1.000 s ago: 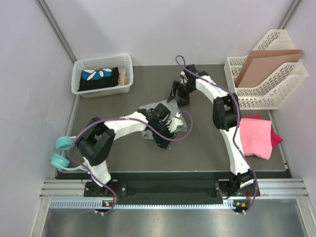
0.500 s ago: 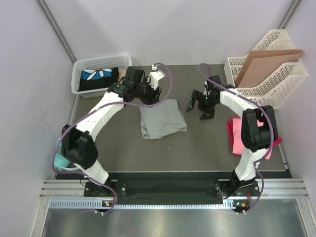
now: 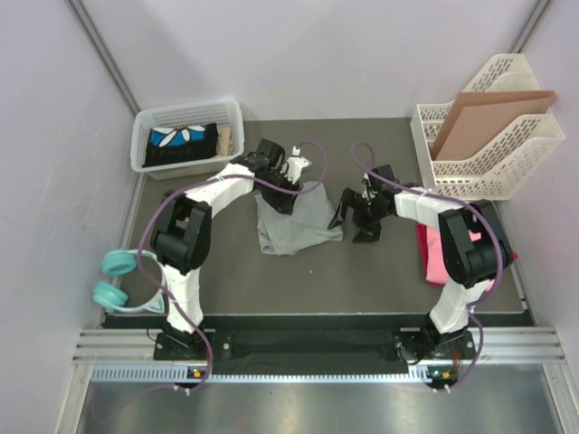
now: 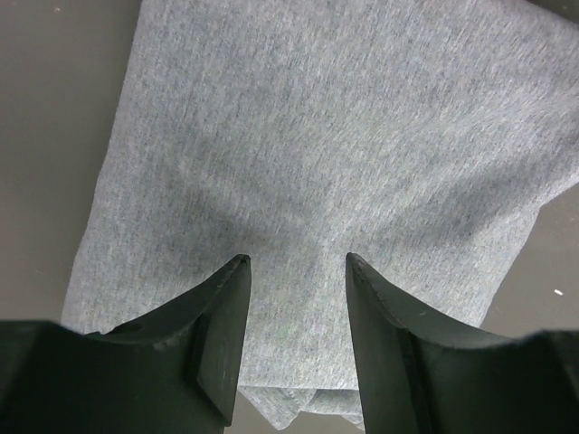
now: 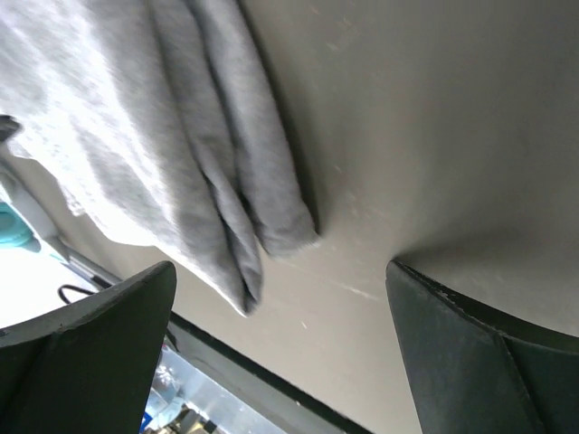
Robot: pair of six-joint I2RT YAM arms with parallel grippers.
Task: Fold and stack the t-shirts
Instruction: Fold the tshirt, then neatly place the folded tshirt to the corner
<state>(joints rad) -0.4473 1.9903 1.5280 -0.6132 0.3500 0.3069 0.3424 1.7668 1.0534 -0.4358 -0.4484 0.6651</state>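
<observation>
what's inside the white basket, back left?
A black cloth with a blue-and-white flower print fills most of the white basket, with a small tan item at its right end. Anything beneath the cloth is covered.

Heather grey t-shirt [image 3: 298, 221], pink t-shirts [image 3: 429, 258], brown cardboard sheet [image 3: 488, 113], teal headphones [image 3: 116, 263]

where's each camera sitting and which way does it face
top external: above and behind the bases, looking down at the table; both arms show.
left wrist: on the left arm, facing down onto the grey t-shirt; the left gripper shows.
right wrist: on the right arm, low, facing the shirt's folded edge; the right gripper shows.
All three share the grey t-shirt.
</observation>
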